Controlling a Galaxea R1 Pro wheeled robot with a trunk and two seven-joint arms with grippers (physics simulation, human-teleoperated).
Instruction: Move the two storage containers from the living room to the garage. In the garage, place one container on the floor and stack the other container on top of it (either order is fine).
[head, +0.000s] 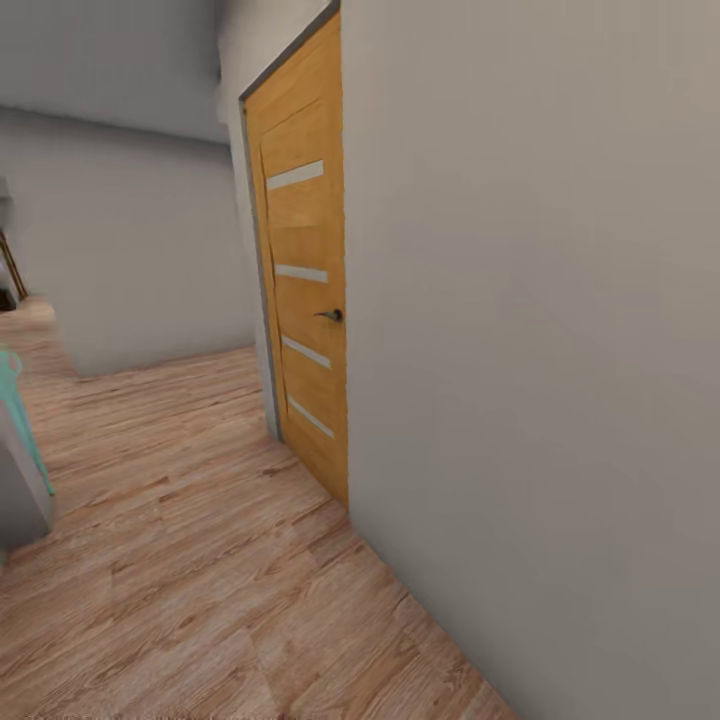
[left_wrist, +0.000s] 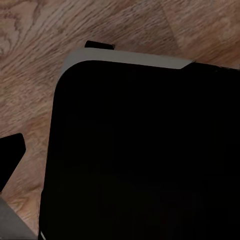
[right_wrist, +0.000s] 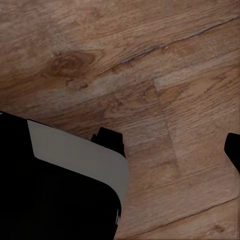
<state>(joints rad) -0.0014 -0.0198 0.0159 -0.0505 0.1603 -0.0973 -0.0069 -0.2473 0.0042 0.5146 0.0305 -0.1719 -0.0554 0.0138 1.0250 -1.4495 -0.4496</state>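
Note:
The storage containers are out of view, and so is the garage. I am in a hallway with a light wood-plank floor (head: 190, 560). In the left wrist view one dark fingertip (left_wrist: 12, 155) of my left gripper (left_wrist: 120, 160) sits at the frame's edge, beside the robot's black base (left_wrist: 145, 150). One dark fingertip (right_wrist: 233, 150) of my right gripper (right_wrist: 120, 150) sits just as far out, over bare planks. Both grippers stand open and hold nothing.
A closed orange wooden door (head: 305, 270) with a dark handle (head: 331, 315) sits in the grey wall (head: 540, 350) close on the right. A pale wall (head: 140, 250) lies ahead. A teal-edged grey object (head: 20, 450) stands at the left.

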